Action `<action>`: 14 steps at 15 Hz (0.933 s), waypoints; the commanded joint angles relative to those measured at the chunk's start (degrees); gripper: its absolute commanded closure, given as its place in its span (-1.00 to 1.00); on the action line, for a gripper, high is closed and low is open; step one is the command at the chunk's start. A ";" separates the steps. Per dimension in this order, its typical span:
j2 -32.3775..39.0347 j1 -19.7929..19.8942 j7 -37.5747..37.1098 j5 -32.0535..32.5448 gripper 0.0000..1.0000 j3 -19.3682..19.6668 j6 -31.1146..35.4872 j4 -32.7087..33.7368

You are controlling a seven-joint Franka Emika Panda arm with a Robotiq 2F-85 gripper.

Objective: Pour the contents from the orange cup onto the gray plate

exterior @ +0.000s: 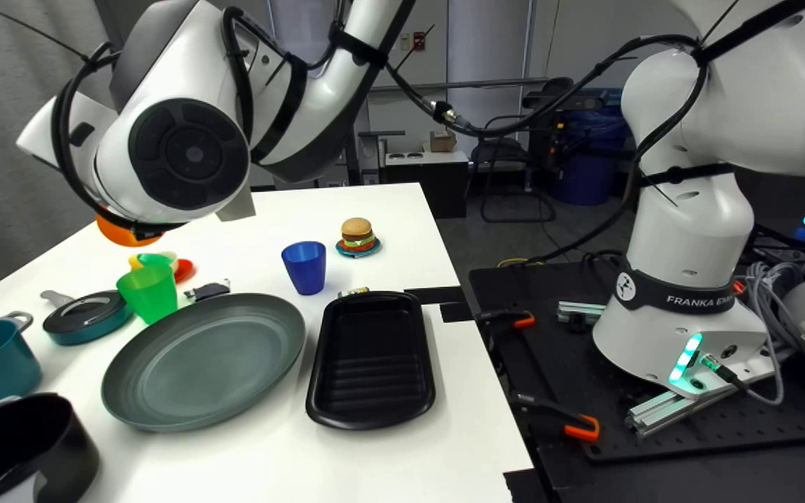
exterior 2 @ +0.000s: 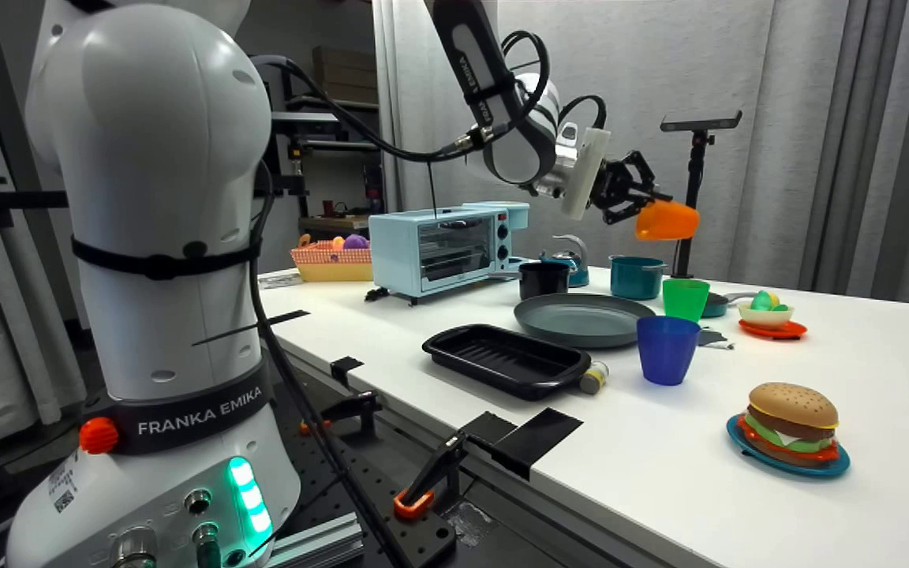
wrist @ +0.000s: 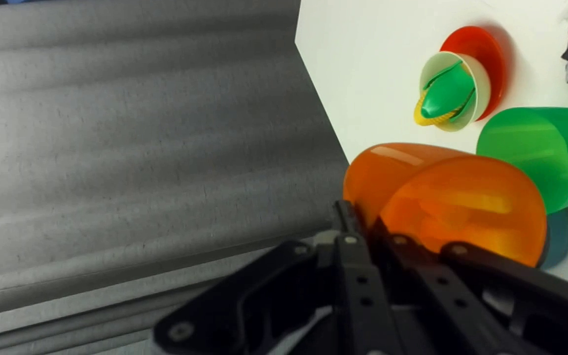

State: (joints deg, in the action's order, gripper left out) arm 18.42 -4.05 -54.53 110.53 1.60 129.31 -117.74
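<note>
- Hand [wrist: 362, 220] grasping the orange cup [exterior 2: 669, 222], aloft, roughly on its side; contents not discernible
- Judged not yet over the gray plate [exterior: 203, 367]
- I'd clear the green cup [exterior: 147, 292], centre low above the plate, then roll slowly so nothing scatters

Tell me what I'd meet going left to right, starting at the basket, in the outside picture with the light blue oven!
Basket → light blue oven → gray plate → orange cup → toy burger. I skipped things that overlap these.

Orange cup [exterior 2: 667, 221], gray-green plate [exterior: 203, 367], black tray [exterior: 372, 332], blue cup [exterior 2: 667, 353], green cup [exterior 2: 684, 300]
</note>
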 commanded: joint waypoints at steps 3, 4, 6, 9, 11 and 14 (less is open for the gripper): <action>-1.83 1.80 -1.58 7.60 0.99 -2.20 -2.16 -2.12; -1.86 1.95 -1.47 8.55 0.99 -2.35 -2.16 -2.19; -1.92 2.21 -1.37 10.00 0.99 -2.62 -2.30 -2.31; -2.01 2.50 -0.78 11.34 0.99 -2.83 -2.16 -2.39; -2.05 2.59 -0.66 11.46 0.99 -2.95 -2.56 -2.55; -2.08 2.68 -1.20 13.83 0.99 -3.08 -2.70 -2.56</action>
State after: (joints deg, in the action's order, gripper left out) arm 18.07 -2.66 -54.93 120.88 -0.13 127.95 -118.71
